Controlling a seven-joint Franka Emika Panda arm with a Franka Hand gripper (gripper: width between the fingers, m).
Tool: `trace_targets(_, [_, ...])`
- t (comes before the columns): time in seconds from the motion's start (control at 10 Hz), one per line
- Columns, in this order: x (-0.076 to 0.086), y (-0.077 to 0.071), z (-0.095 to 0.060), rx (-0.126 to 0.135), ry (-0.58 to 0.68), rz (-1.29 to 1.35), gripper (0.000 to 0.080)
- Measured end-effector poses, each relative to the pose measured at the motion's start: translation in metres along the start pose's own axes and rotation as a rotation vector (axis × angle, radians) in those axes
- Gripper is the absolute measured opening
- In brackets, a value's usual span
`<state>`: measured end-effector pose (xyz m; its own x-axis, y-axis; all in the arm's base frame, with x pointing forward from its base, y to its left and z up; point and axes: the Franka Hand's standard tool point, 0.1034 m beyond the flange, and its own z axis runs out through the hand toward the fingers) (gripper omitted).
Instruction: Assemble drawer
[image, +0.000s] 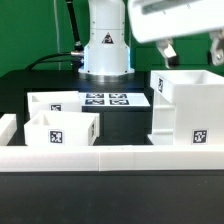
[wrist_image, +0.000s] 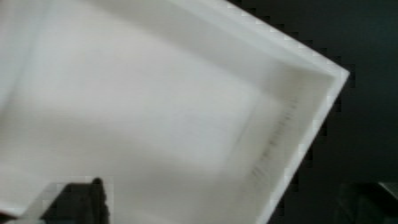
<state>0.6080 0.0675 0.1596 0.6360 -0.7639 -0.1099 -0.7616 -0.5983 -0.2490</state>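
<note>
The tall white box shell (image: 190, 105) stands at the exterior view's right, with a tag on its front. Two smaller white open-top trays sit at the left: one nearer (image: 62, 130) and one behind it (image: 55, 103), each tagged. My gripper (image: 192, 55) hovers just above the shell's top and is open, with one dark finger (image: 170, 50) over the shell's left edge. In the wrist view the shell's white inner face (wrist_image: 160, 110) fills most of the picture. One finger (wrist_image: 80, 200) shows over it. The gripper (wrist_image: 228, 205) holds nothing.
The marker board (image: 105, 99) lies flat mid-table in front of the robot base (image: 105, 50). Low white border blocks (image: 110, 158) run along the front edge, with another at the far left (image: 8, 128). The table is black.
</note>
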Motion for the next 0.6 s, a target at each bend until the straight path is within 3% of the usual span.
trace_targets(0.1, [0.005, 0.005, -0.007, 0.008, 0.006, -0.025, 0.0648])
trace_targets(0.4, [0.002, 0.004, -0.002, 0.002, 0.0, -0.029, 0.0649])
trace_targets(0.5, [0.004, 0.009, -0.002, -0.011, -0.005, -0.107, 0.0649])
trace_targets(0.6, [0.013, 0.023, -0.004, -0.034, -0.019, -0.215, 0.0649])
